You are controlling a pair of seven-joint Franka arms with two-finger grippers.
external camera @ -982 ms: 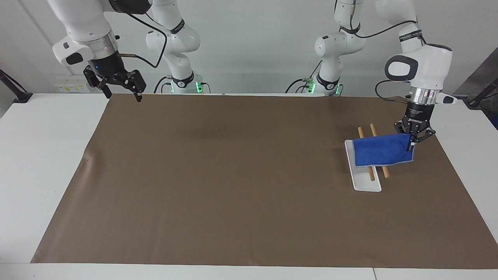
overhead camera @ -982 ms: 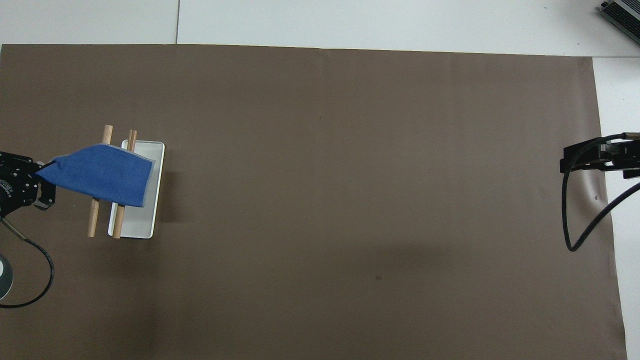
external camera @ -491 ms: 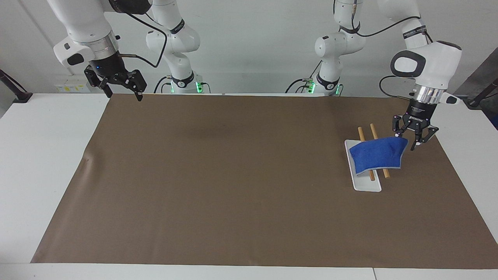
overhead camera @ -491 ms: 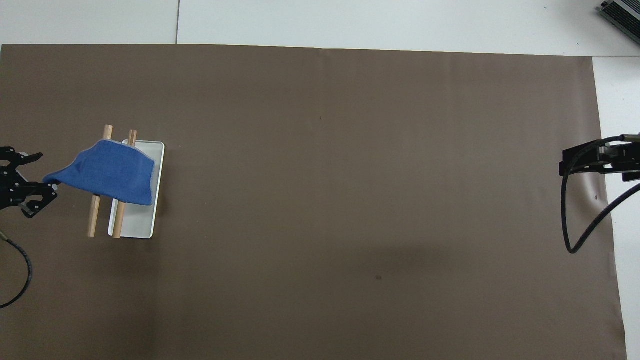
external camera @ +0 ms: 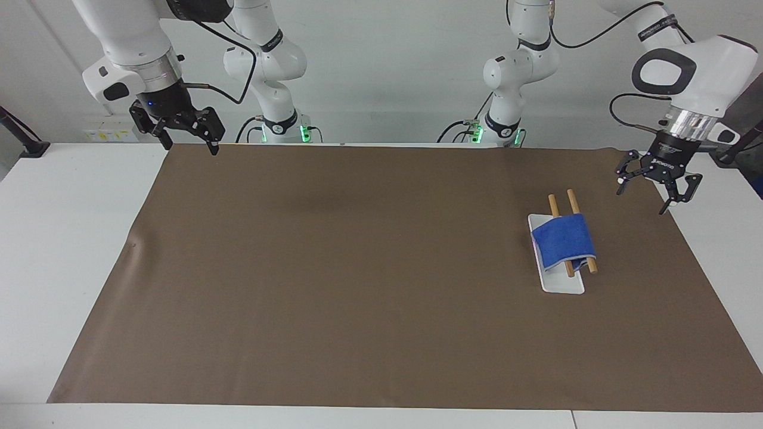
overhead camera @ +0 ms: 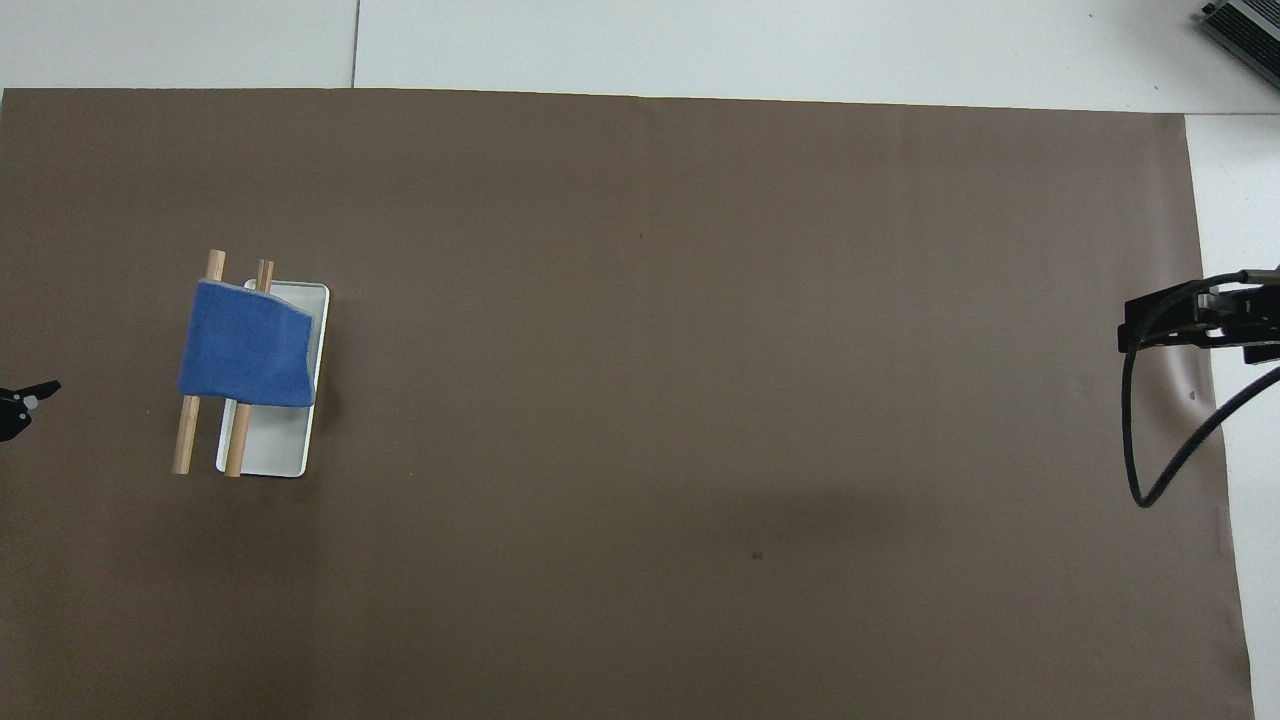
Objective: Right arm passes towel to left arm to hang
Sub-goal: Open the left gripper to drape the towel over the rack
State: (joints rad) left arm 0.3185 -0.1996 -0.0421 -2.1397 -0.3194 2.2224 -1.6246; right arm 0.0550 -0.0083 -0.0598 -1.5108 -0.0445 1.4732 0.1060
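The blue towel (external camera: 563, 239) (overhead camera: 248, 343) hangs draped over two wooden rods (external camera: 571, 201) (overhead camera: 186, 435) of a small rack with a white base (external camera: 563, 283) (overhead camera: 272, 450), toward the left arm's end of the mat. Nothing holds it. My left gripper (external camera: 650, 189) is open in the air above the mat's edge, apart from the towel; only a fingertip (overhead camera: 38, 389) shows in the overhead view. My right gripper (external camera: 186, 142) hangs open and empty over the mat's edge at the right arm's end, where that arm waits; the overhead view shows it edge-on (overhead camera: 1200, 318).
The large brown mat (external camera: 381, 280) (overhead camera: 640, 400) covers most of the white table (external camera: 65, 226). A black cable (overhead camera: 1150, 440) loops down from the right gripper. A grey device (overhead camera: 1245, 30) lies at the table's corner farthest from the robots.
The left gripper opened, let go of the towel's corner and rose away toward the table's end. The towel dropped and settled over the two rods. The right arm stayed put.
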